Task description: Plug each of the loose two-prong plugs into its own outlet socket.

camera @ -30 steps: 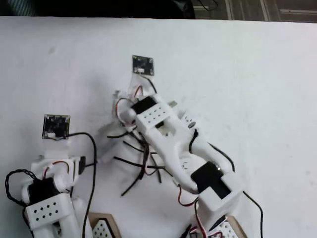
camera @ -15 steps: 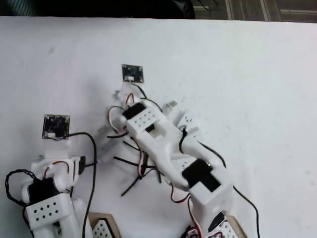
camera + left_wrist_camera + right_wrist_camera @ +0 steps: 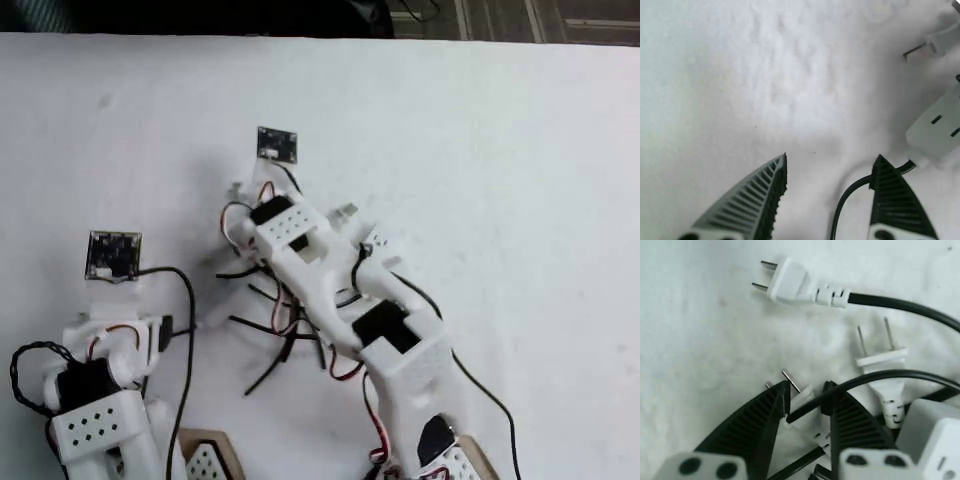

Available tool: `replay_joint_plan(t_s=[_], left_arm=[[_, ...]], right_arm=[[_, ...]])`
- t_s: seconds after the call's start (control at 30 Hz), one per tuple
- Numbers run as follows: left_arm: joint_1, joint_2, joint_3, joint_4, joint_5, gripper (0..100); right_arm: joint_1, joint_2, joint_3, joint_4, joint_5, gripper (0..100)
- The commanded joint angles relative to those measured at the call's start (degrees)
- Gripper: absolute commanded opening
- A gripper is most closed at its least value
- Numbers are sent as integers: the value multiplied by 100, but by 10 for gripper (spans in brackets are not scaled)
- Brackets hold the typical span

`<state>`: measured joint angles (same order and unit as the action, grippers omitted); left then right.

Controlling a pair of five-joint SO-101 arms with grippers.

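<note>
Outlet socket block (image 3: 935, 440): you find it on the white table (image 3: 520, 150), just beside the right gripper (image 3: 805, 385).
Right gripper: clenched on one white plug (image 3: 799, 399); a black cable (image 3: 880, 374) crosses between its fingers.
Left gripper (image 3: 831, 167): released, holding nothing, low over the table.
Loose plugs: black-corded plug (image 3: 790, 282) and second loose plug (image 3: 880, 360) lie near the held one, unplugged.

place: robotics lab bench | evidence: white table (image 3: 520, 150), exposed-wire printed arms (image 3: 312, 252)

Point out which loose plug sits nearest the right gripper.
The white plug between the right gripper's fingers, a black cable crossing it; the black-corded plug and the third plug lie clear beyond the fingertips.
</note>
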<state>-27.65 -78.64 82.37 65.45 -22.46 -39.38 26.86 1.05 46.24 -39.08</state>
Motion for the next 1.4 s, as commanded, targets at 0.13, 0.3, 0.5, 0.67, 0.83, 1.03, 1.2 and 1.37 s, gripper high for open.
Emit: replay_joint_plan(t_s=[0.13,0.3,0.5,0.67,0.83,1.03,1.2,1.37], left_arm=[[-13,-48,-18,-62,18,275],[-13,-48,-18,-62,18,275],[-13,-48,-9,-62,9,275],[-13,-48,-9,-62,9,275],[-13,-48,-9,-62,9,275],[-13,-48,-9,-62,9,275],[-13,-48,-9,-62,9,275],[-13,-48,-9,-62,9,275]], right_arm=[[84,-1051,-193,673,9,18],[391,-1877,-193,1112,598,17],[1077,-2677,-229,1763,2180,17],[1332,-2844,-211,2325,3095,17],[1341,-2941,-264,2369,3244,18],[1138,-3407,-703,3108,2418,132],[1086,-3574,-993,3600,1582,204],[435,-3292,-264,3398,862,207]])
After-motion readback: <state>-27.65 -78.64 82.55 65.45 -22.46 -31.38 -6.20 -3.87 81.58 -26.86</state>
